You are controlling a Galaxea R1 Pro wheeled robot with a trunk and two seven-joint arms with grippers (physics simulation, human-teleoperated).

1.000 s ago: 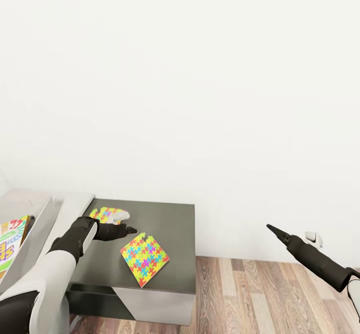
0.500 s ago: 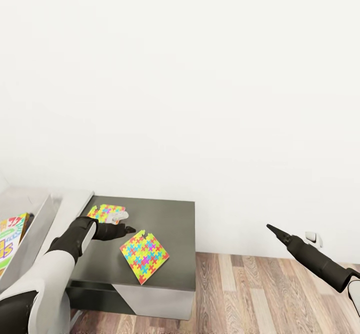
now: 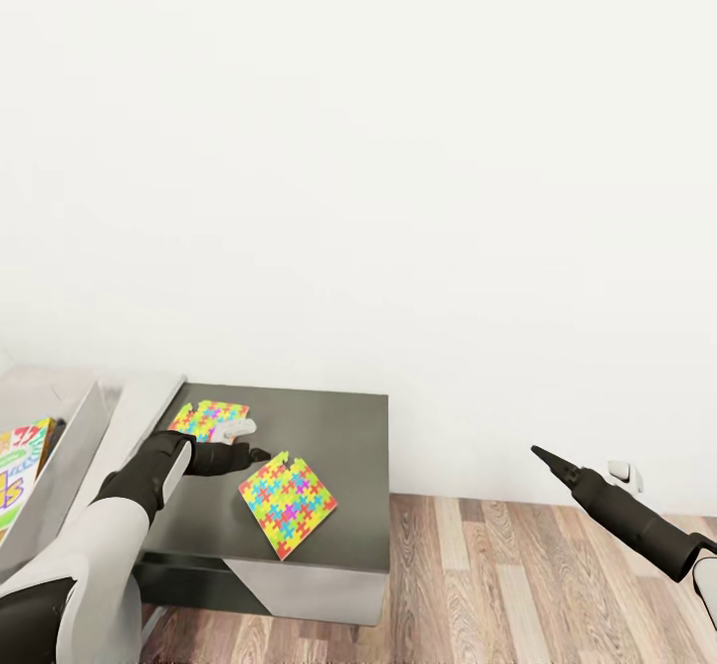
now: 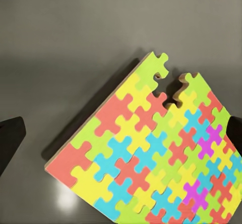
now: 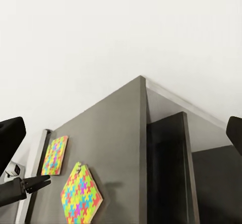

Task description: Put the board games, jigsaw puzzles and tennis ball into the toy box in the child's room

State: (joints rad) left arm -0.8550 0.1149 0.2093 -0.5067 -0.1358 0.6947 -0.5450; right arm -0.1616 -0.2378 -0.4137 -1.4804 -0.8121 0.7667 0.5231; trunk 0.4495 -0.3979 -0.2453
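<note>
Two jigsaw puzzles lie flat on the table's dark grey cabinet section (image 3: 334,425). The near puzzle (image 3: 288,503) (image 4: 151,158) (image 5: 80,194) is turned like a diamond, and the far puzzle (image 3: 209,417) (image 5: 54,155) lies by the back left edge. My left gripper (image 3: 257,455) (image 4: 121,138) hovers open just over the near puzzle's far corner, one finger on each side of it; it also shows in the right wrist view (image 5: 35,183). The light grey toy box (image 3: 72,445) stands at the far left with a board game (image 3: 20,465) inside. My right gripper (image 3: 543,457) hangs open over the floor, holding nothing.
A plain white wall (image 3: 398,196) rises right behind the table. Wood-plank floor (image 3: 518,584) lies to the right of the cabinet. The cabinet's dark side panels (image 5: 166,173) face my right gripper.
The whole picture has shifted slightly as the camera moved. My left gripper stands a little closer to the near puzzle's far corner. The right arm has held still.
</note>
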